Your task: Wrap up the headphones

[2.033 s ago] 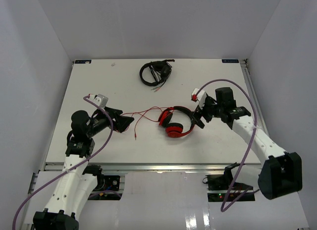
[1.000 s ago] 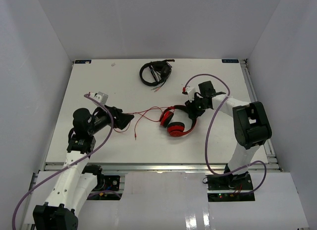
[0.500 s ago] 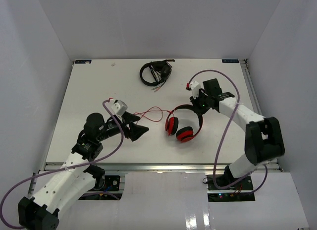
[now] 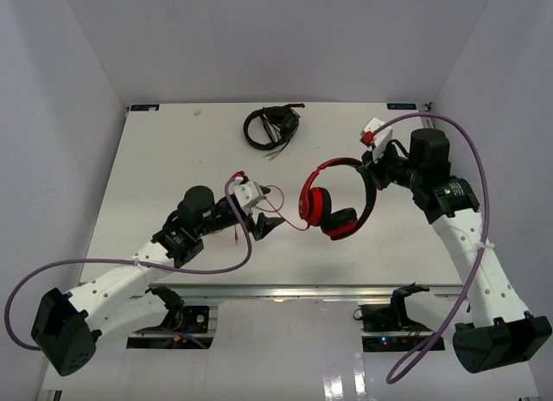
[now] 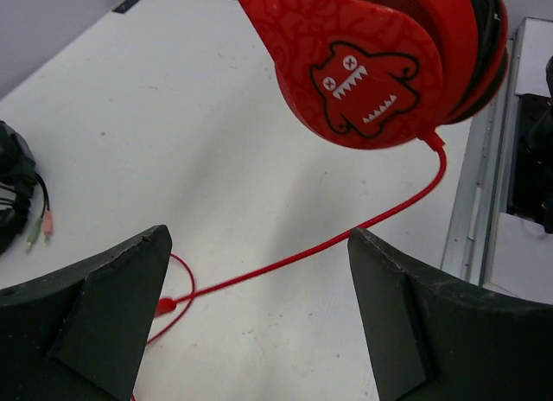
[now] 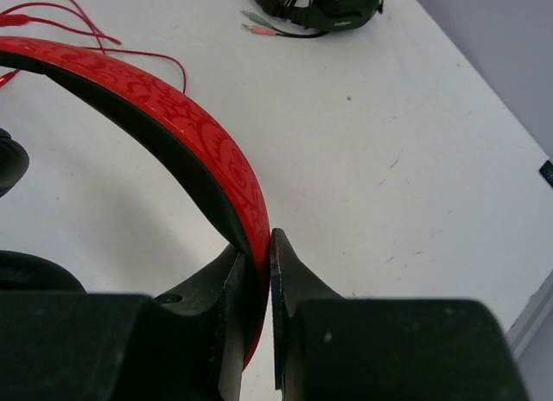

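Headband of red over-ear headphones (image 4: pixel 321 204) pinched in right gripper (image 6: pixel 261 250) — thin red cable (image 5: pixel 276 257) trailing from earcup just ahead of left gripper (image 5: pixel 259 323), spread wide, empty, nearer.

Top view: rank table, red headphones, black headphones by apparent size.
1. table
2. red headphones, though they're held off the table, nearer the camera, so the margin is unsure
3. black headphones

One red headphones (image 4: pixel 314 209); one black headphones (image 4: pixel 270 127); two claws: left claw (image 4: pixel 263 227), right claw (image 4: pixel 370 165).
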{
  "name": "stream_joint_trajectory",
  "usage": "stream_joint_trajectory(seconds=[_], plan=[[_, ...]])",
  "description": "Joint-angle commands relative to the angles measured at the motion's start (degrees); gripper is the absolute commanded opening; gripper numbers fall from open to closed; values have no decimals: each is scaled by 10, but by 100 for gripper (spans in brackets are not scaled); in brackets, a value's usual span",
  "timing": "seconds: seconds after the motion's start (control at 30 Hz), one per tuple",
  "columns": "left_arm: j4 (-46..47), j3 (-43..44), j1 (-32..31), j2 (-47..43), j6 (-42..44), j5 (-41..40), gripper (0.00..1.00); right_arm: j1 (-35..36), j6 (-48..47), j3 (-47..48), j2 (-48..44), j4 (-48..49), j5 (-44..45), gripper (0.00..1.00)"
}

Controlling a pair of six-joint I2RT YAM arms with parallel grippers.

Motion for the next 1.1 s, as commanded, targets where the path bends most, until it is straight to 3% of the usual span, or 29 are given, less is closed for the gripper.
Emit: stream_joint_trajectory(seconds=[0.0, 0.27, 0.43, 0.73, 1.07], plan=[[55, -5, -3, -27, 36, 9, 94, -24, 50, 30, -4, -24, -60, 8], [5, -102, -2, -141, 32, 57, 94, -90, 113, 99, 40, -18, -121, 8], [-10, -125, -3, -136, 43, 86, 94, -106, 146, 150, 70, -24, -188, 8], [78, -138, -3, -82, 84, -51, 94, -122, 196, 206, 74, -28, -261, 8], [136, -161, -2, -51, 70, -89, 90, -160, 221, 237, 78, -28, -307, 8]])
